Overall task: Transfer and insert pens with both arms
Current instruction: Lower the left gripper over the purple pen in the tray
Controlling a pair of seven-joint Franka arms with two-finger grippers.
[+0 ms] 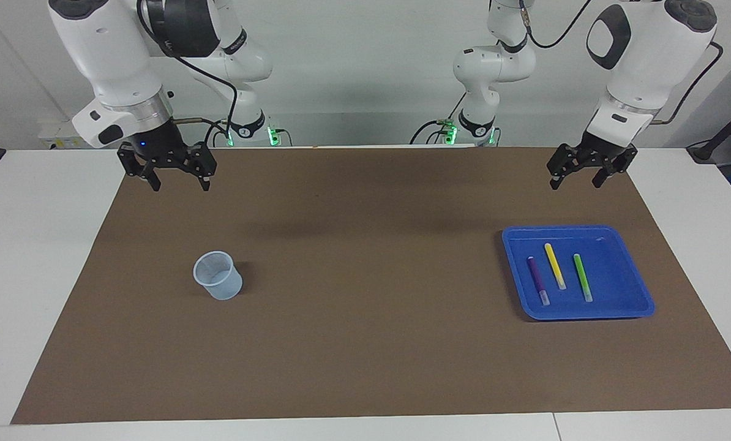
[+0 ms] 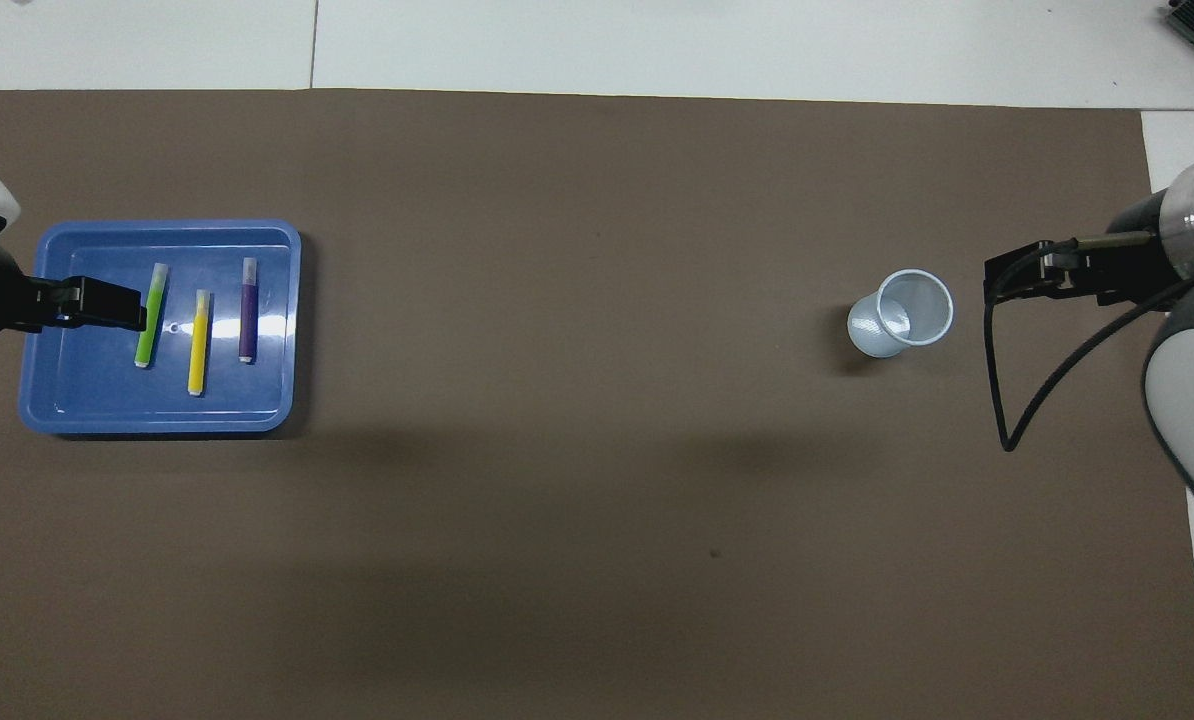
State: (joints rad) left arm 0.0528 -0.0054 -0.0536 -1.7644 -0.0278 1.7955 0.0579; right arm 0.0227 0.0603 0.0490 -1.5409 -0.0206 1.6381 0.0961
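Note:
Three pens lie side by side in a blue tray (image 1: 586,228) (image 2: 167,226) toward the left arm's end: purple (image 1: 537,280) (image 2: 248,309), yellow (image 1: 554,266) (image 2: 198,342) and green (image 1: 582,277) (image 2: 151,315). High in the air, my left gripper (image 1: 575,182) (image 2: 107,305) is open and holds nothing. From overhead it shows over the tray's outer part, beside the green pen. A pale translucent cup (image 1: 218,275) (image 2: 902,312) stands upright toward the right arm's end. My right gripper (image 1: 180,184) (image 2: 1027,275) hangs open and empty above the mat beside the cup.
A brown mat (image 1: 365,343) covers most of the white table. Two smaller white arms with green lights (image 1: 488,92) (image 1: 243,92) stand at the robots' edge. A black cable (image 2: 1002,400) loops down from the right arm.

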